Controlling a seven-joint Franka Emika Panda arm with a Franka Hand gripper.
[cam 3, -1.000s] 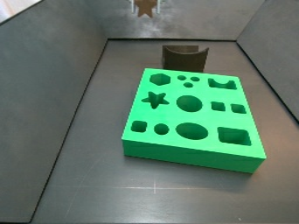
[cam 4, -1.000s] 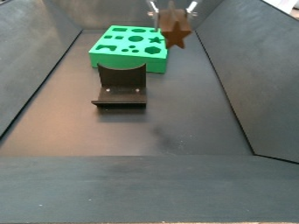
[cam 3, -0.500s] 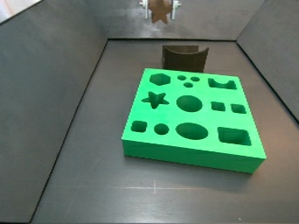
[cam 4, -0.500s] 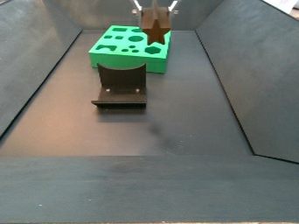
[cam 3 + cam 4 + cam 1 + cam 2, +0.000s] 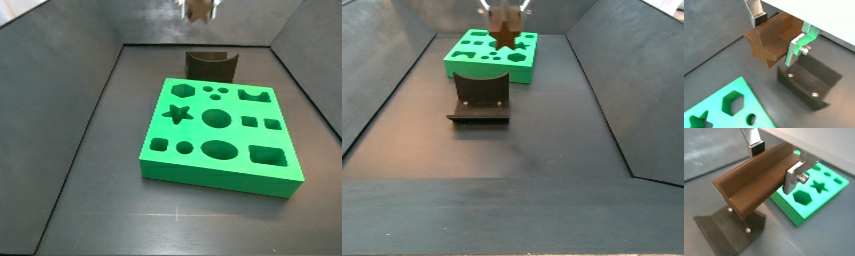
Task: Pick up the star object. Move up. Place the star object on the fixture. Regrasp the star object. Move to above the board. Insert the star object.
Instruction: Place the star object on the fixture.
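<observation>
The star object (image 5: 769, 42) is a long brown bar with a star-shaped end. My gripper (image 5: 777, 34) is shut on it and holds it in the air, high above the fixture (image 5: 806, 82). It shows in both wrist views (image 5: 754, 183). In a side view the star object (image 5: 505, 30) hangs at the top of the frame, over the far end of the green board (image 5: 482, 55). In a side view only its lower tip (image 5: 198, 9) shows at the top edge. The board's star-shaped hole (image 5: 177, 113) is empty.
The fixture (image 5: 210, 64) stands on the dark floor just behind the green board (image 5: 221, 135). The board has several other shaped holes. Sloping grey walls close in the floor on all sides.
My gripper with the star object has moved sideways across the far end of the bin, toward the spot above the fixture. The board and fixture have not moved.
</observation>
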